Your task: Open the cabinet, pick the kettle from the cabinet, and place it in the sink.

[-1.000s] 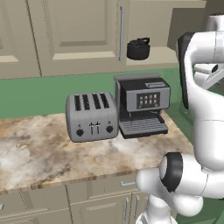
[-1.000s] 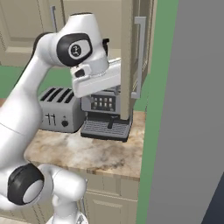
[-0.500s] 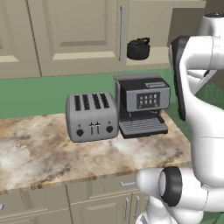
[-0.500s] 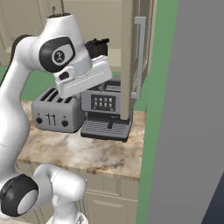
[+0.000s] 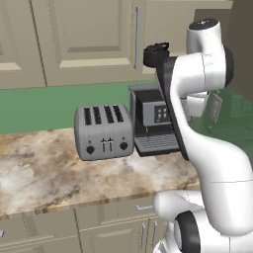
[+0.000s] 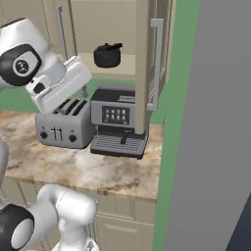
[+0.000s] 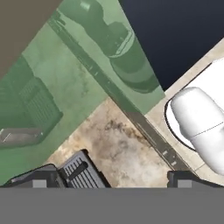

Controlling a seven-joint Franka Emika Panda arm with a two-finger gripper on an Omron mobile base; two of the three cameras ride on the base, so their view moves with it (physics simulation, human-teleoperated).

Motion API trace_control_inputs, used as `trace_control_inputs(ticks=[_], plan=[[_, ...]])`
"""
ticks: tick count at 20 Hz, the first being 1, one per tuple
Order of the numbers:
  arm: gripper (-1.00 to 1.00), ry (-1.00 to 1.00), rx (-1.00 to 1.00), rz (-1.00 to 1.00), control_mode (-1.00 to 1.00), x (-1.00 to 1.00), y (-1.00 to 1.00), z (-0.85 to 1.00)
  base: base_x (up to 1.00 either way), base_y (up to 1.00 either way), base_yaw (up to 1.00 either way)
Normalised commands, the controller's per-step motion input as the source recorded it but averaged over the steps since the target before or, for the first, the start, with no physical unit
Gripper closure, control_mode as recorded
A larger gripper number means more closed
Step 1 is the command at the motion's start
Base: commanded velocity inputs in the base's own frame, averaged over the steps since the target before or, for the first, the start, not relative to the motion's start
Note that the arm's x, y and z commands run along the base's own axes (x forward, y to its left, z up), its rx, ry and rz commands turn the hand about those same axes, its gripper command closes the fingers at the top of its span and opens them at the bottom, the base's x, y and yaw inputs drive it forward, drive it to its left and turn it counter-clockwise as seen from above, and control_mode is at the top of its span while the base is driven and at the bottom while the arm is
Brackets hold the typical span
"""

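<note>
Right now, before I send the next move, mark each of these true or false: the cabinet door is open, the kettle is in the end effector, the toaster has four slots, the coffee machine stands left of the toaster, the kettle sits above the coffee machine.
1. The cabinet door is open: true.
2. The kettle is in the end effector: false; it sits on the cabinet shelf, nothing gripping it.
3. The toaster has four slots: true.
4. The coffee machine stands left of the toaster: false; it stands to the toaster's right.
5. The kettle sits above the coffee machine: true.
</note>
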Motion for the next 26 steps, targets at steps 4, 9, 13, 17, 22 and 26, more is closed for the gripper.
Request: trace_control_inputs(ticks=[4,9,13,17,22,26], plan=[[-1.0,0.0,-0.17,0.42,-1.0,-0.23,0.46,0.12,0.0,0.0,0.0],[-1.0,0.0,-0.17,0.55,-1.0,-0.14,0.43,0.12,0.0,0.0,0.0],[-1.0,0.0,-0.14,0.68,-1.0,-0.11,0.28,0.11,0.0,0.0,0.0],[-1.0,0.0,-0.21,0.69,-1.0,-0.07,0.3,0.07,0.0,0.0,0.0],[-1.0,0.0,-0.28,0.56,-1.0,0.02,0.29,0.0,0.0,0.0,0.0],[-1.0,0.0,-0.31,0.4,-1.0,0.14,0.31,0.0,0.0,0.0,0.0]])
